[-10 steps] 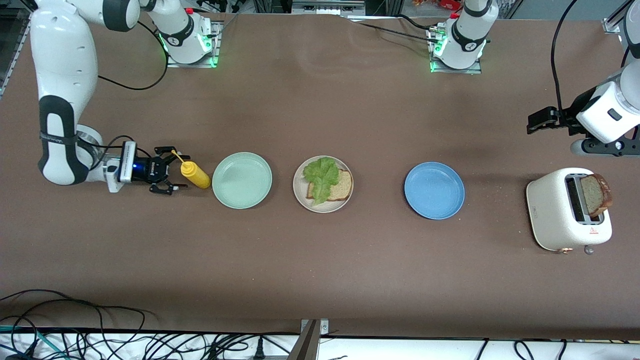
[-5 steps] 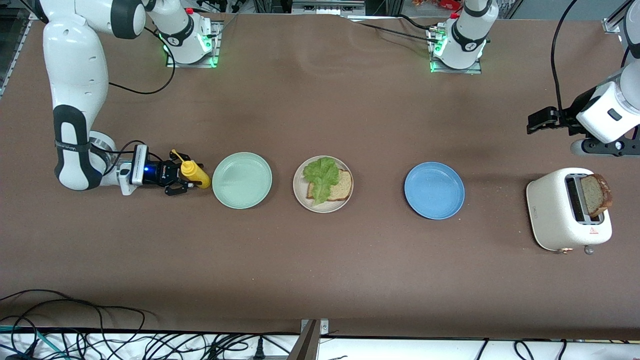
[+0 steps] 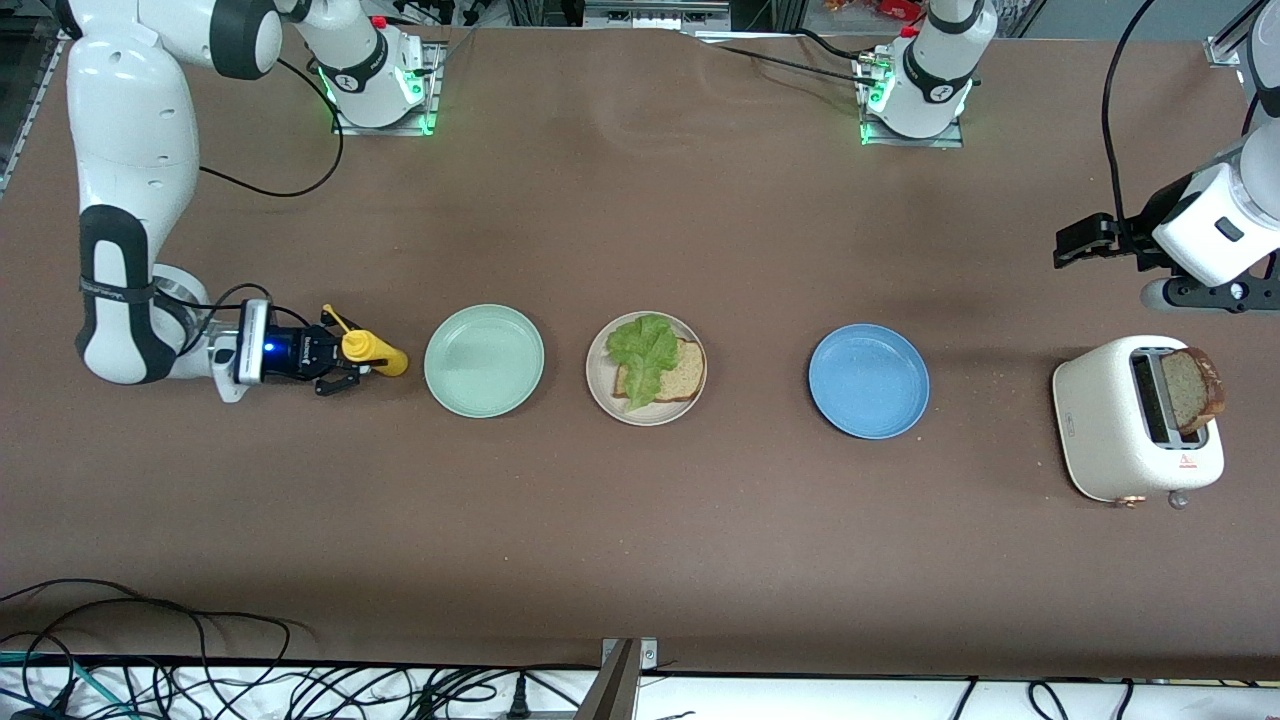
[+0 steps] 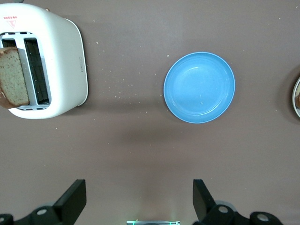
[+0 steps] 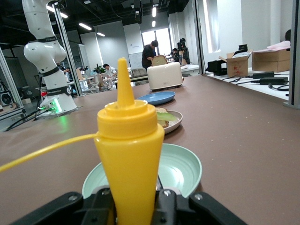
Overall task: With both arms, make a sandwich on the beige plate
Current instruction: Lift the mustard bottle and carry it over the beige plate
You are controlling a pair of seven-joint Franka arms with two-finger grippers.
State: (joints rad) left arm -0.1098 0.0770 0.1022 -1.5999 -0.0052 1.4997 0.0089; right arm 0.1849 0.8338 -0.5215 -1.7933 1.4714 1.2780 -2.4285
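Observation:
The beige plate (image 3: 597,390) sits mid-table and holds one bread slice (image 3: 682,376) with the lettuce leaf (image 3: 645,352) on it. The plate also shows in the right wrist view (image 5: 174,119). A second bread slice (image 3: 1190,388) stands in the white toaster (image 3: 1105,425); it also shows in the left wrist view (image 4: 14,77). My right gripper (image 3: 345,353) is closing on the yellow squeeze bottle (image 3: 375,353), beside the mint-green plate (image 3: 484,360). The bottle (image 5: 129,154) fills the right wrist view. My left gripper (image 4: 138,201) is open and empty, waiting in the air over the table by the toaster (image 4: 61,61).
A blue plate (image 3: 868,380) lies between the beige plate and the toaster and shows in the left wrist view (image 4: 199,86). The toaster stands at the left arm's end. Cables hang along the table edge nearest the front camera (image 3: 200,680).
My right gripper moved up to the yellow bottle, began to close on it, and drew it slightly away from the mint-green plate toward the right arm's end. The left arm has not moved.

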